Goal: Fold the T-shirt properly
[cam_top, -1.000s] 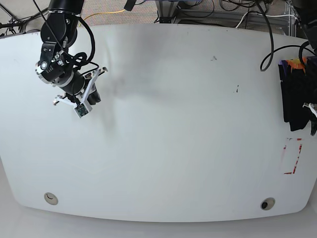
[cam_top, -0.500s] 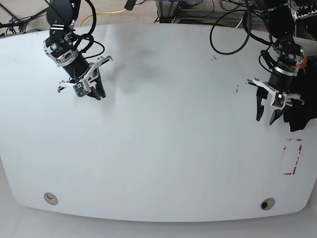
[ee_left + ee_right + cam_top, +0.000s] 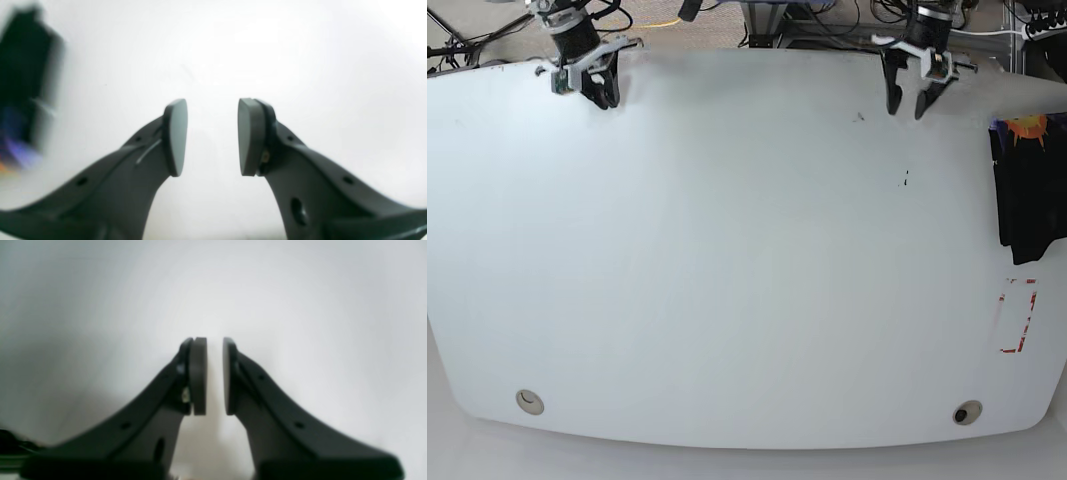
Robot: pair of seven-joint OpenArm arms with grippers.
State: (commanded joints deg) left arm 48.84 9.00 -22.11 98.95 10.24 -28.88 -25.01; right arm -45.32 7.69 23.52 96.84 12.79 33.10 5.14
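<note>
The black T-shirt (image 3: 1030, 190) lies folded, orange print up; left claw (image 3: 908, 103) wide, right claw (image 3: 605, 96) narrow.

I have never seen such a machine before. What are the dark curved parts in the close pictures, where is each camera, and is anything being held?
This is a robot with two arms above a large white table. The base view looks down from overhead; the other two cameras sit on the wrists, looking past each claw's dark fingers. The left claw is open and empty; its own camera shows the gap. The right claw has a narrow gap and holds nothing. The black short-sleeved T-shirt with an orange sun print lies folded at the table's edge, touched by neither claw.
</note>
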